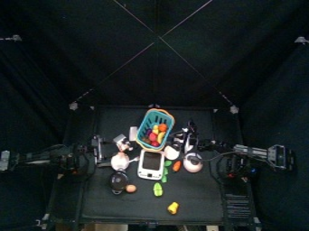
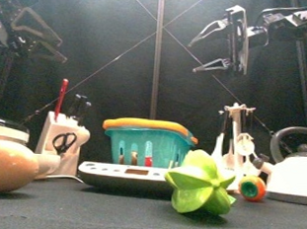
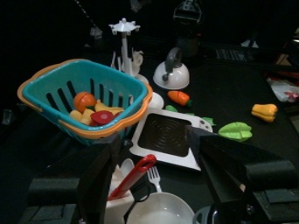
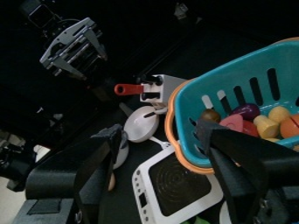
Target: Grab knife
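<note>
The knife [image 2: 61, 98] shows as a red handle standing up out of a white block [image 2: 62, 140] at the table's left. From the left wrist camera the red handle [image 3: 135, 173] lies right between my open jaws, beside a fork [image 3: 151, 179]. My left gripper [image 3: 170, 171] hangs open above the block, high at the left in the front view [image 2: 15, 20]. My right gripper [image 2: 228, 38] is raised on the right, open and empty. From its wrist camera the gripper [image 4: 163, 140] faces the red handle [image 4: 131, 88] past the basket.
A teal basket [image 2: 147, 144] of toy fruit stands mid-table behind a white toy stove. A green star fruit [image 2: 200, 184] sits in front. A white utensil rack [image 2: 234, 132] and a kettle [image 2: 298, 168] stand at the right, and a tan round thing [image 2: 4, 165] at the left.
</note>
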Controlling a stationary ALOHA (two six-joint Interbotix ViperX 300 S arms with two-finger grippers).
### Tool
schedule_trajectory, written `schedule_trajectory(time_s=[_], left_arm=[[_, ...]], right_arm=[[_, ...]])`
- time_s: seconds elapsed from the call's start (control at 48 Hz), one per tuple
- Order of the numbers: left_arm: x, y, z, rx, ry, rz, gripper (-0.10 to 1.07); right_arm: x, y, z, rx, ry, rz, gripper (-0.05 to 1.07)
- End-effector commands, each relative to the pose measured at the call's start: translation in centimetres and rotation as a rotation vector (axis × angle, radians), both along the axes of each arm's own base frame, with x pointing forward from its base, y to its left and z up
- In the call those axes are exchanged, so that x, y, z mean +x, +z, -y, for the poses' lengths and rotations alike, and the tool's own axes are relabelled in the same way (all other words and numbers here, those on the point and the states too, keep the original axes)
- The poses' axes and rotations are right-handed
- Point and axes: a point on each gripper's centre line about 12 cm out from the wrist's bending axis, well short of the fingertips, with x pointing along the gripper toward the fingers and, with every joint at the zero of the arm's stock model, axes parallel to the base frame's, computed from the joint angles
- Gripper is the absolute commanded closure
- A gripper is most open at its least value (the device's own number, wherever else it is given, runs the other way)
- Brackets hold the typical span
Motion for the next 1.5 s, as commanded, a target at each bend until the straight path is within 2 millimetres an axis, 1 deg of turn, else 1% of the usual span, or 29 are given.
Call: schedule_trajectory(time_s=[0.0, 0.125, 0.208, 0.312, 0.438, 0.583, 0.708, 0.854, 0.958, 1.146, 1.479], left_arm=[[0.1, 0.3, 0.0, 0.0, -0.004, -0.004, 0.03], [0.2, -0.1, 0.1, -0.005, -0.01, -0.037, 0.03], [0.3, -0.4, 0.1, -0.009, -0.012, -0.054, 0.03], [0.4, -0.8, 0.1, -0.014, -0.014, -0.075, 0.03], [0.6, -0.9, 0.0, -0.013, -0.015, -0.086, 0.03], [0.7, -1.3, 0.0, 0.017, -0.019, -0.108, 0.03], [0.9, -1.9, -0.3, 0.117, -0.035, -0.156, 0.03], [1.3, -2.7, -0.6, 0.224, -0.056, -0.217, 0.03], [1.6, -3.0, -0.7, 0.271, -0.065, -0.232, 0.03], [2.1, -2.9, -0.8, 0.298, -0.064, -0.192, 0.04], [2.5, -4.4, -0.4, 0.289, -0.09, -0.202, 0.05]], right_arm=[[0.1, 0.9, 0.0, -0.003, 0.002, 0.025, 0.04], [0.1, 1.1, -0.2, -0.006, 0.013, 0.032, 0.04], [0.4, 1.5, -0.8, -0.001, 0.032, 0.043, 0.04], [0.9, 2.8, -1.5, 0.038, 0.044, 0.08, 0.04], [1.1, 3.7, -1.4, 0.12, 0.004, 0.109, 0.04], [1.5, 3.0, -2.0, 0.142, 0.015, 0.09, 0.04], [2.1, 2.7, -2.7, 0.14, 0.037, 0.074, 0.04], [2.1, 2.3, -2.6, 0.131, 0.035, 0.061, 0.04], [2.0, 2.1, -2.5, 0.13, 0.026, 0.053, 0.04], [1.9, 1.8, -2.3, 0.129, 0.016, 0.043, 0.04], [1.9, 1.4, -2.0, 0.131, 0.008, 0.033, 0.04]])
